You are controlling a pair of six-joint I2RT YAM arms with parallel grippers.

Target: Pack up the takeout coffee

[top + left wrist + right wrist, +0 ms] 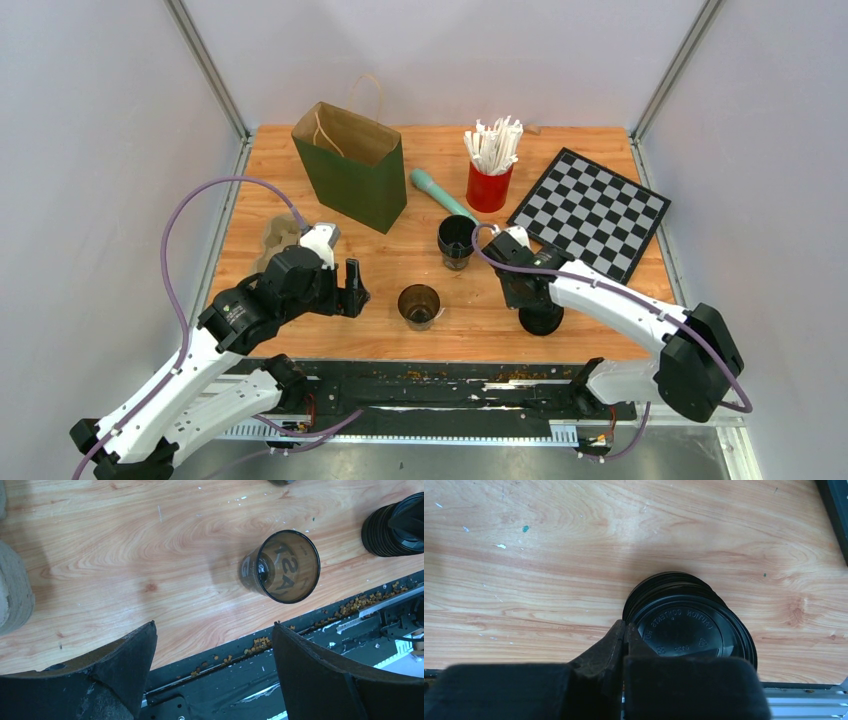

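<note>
Black lids (689,625) sit stacked near the front right edge of the counter (400,262). My right pincer (625,630) is pressed together at the top lid's rim; whether it actually grips that rim I cannot tell. My left pincer (214,626) is spread wide over the front edge, near a dark cup (282,566). A second cup (456,240) stands mid-counter, with the green paper bag (352,165) behind it to the left.
</note>
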